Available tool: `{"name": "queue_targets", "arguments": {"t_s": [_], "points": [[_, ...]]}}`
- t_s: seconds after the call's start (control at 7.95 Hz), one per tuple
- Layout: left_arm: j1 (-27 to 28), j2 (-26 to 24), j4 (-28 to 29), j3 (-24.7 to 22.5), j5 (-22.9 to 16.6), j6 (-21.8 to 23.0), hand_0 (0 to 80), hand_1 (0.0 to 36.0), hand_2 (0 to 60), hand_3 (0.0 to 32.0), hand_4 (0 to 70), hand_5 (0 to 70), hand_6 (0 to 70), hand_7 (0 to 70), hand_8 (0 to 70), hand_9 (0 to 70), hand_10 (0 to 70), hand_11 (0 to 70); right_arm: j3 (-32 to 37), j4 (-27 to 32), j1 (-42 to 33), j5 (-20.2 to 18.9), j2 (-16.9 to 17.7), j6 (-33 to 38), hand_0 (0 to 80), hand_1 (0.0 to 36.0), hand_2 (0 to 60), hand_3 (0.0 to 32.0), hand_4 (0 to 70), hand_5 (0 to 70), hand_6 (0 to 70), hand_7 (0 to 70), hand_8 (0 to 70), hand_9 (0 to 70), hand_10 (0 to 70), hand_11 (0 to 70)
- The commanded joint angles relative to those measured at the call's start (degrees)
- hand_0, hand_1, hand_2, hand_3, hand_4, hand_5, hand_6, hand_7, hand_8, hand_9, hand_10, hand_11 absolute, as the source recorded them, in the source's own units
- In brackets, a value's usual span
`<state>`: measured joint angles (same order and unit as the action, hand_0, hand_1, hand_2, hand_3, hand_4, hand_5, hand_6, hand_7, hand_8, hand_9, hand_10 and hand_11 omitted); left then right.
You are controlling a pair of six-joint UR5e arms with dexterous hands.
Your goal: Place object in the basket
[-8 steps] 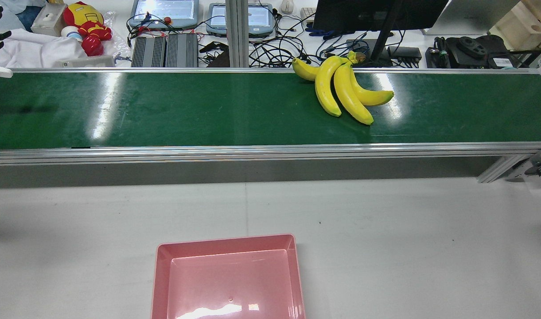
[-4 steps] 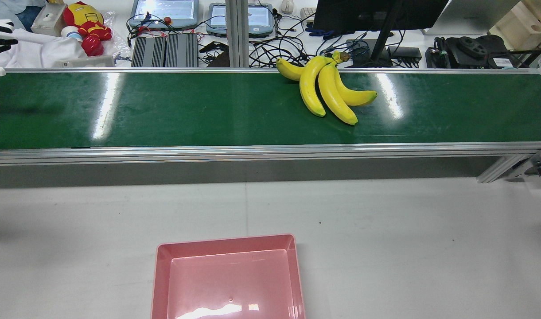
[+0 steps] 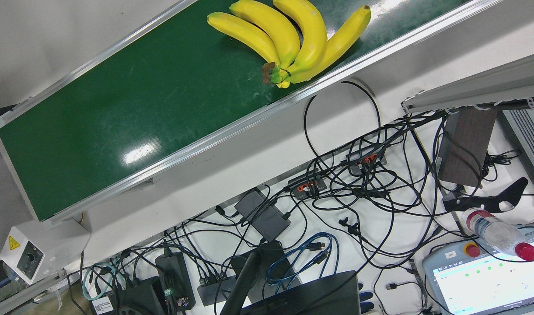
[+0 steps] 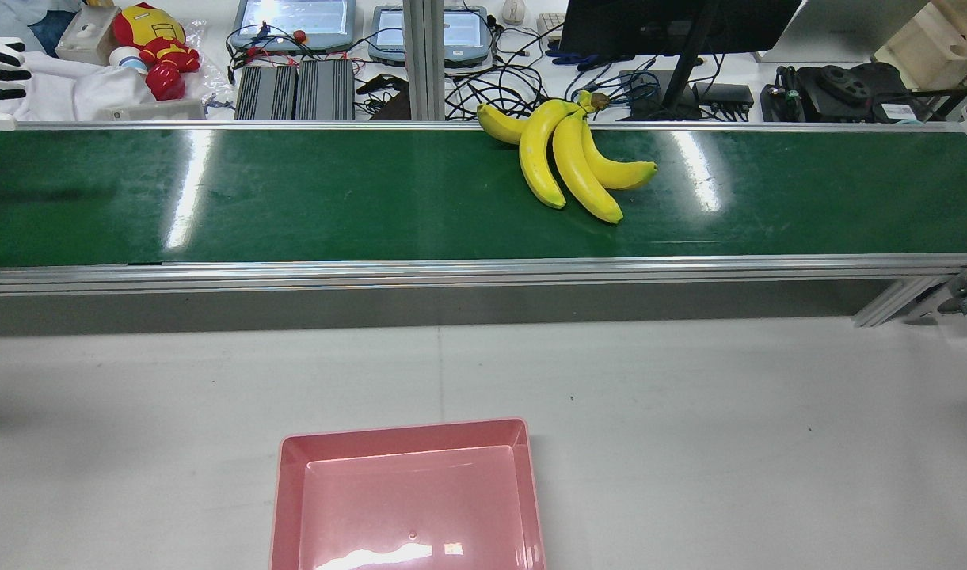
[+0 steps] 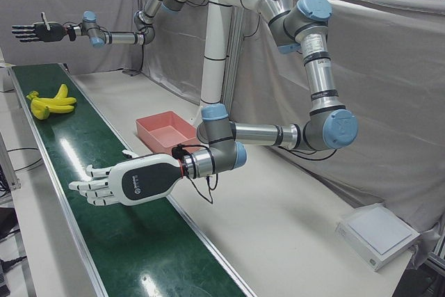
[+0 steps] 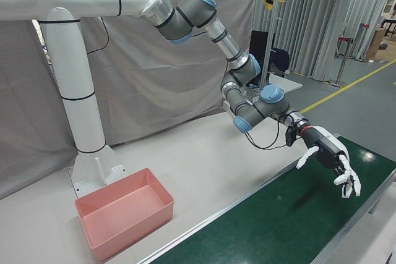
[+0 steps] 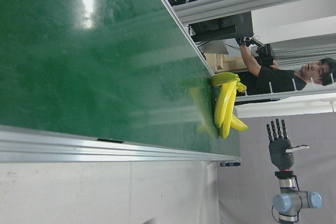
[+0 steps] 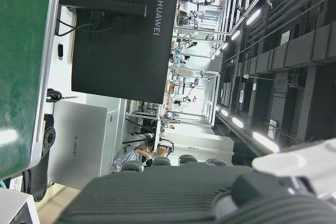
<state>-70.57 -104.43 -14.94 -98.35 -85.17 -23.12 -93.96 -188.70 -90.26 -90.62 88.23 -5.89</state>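
Left robot hand (image 5: 118,182): mine, open, fingers spread, holding nothing, low over the belt (image 4: 293,198).
Right robot hand (image 5: 33,31): also open and empty, raised beyond the far end of the belt.
Bananas (image 4: 566,162): a bunch lying on the belt by its far rail, stem at the rail, well apart from both hands.
Basket (image 4: 404,427): pink, empty, on the table (image 4: 689,435), on my side of the belt.
Risk, timing: if the belt runs, I may close too early or late and knock the bunch aside.
Risk, grip: curved, smooth fruit could roll out of my fingers.
Risk, carry: gripping one banana could tear it off the stem.
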Motion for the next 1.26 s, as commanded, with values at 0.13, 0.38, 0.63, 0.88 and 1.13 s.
{"name": "queue_targets", "arguments": {"t_s": [0.13,0.38,0.63,0.88,1.13], "points": [[0.1,0.2,-0.1,-0.1,-0.1,0.0,61.2,21.1,8.3,0.0,28.4,29.8,7.7,16.9,16.7,19.9,10.9,17.9,0.0,0.0,0.0,0.0,0.0,0.0,0.0,0.0,0.0,0.0,0.0,0.0,0.0,0.0,0.0,0.0,0.0,0.0],[0.2,0.2,-0.1,0.0,-0.2,0.0,61.4,20.9,7.0,0.0,27.2,27.4,6.9,15.2,16.7,19.4,9.7,16.2,0.0,0.0,0.0,0.0,0.0,0.0,0.0,0.0,0.0,0.0,0.0,0.0,0.0,0.0,0.0,0.0,0.0,0.0],[0.1,0.2,-0.1,0.0,-0.2,0.0,60.7,20.6,7.1,0.0,26.5,27.2,6.5,14.8,16.0,18.6,10.0,16.6,0.0,0.0,0.0,0.0,0.0,0.0,0.0,0.0,0.0,0.0,0.0,0.0,0.0,0.0,0.0,0.0,0.0,0.0],[0.1,0.2,-0.1,0.0,-0.2,0.0,60.4,20.5,7.1,0.0,26.8,27.5,6.8,14.9,16.4,19.3,9.8,16.3,0.0,0.0,0.0,0.0,0.0,0.0,0.0,0.0,0.0,0.0,0.0,0.0,0.0,0.0,0.0,0.0,0.0,0.0],[0.1,0.2,-0.1,0.0,-0.1,0.1,60.5,20.7,7.7,0.0,27.0,27.7,6.7,14.9,16.1,19.0,10.0,16.6,0.0,0.0,0.0,0.0,0.0,0.0,0.0,0.0,0.0,0.0,0.0,0.0,0.0,0.0,0.0,0.0,0.0,0.0]]}}
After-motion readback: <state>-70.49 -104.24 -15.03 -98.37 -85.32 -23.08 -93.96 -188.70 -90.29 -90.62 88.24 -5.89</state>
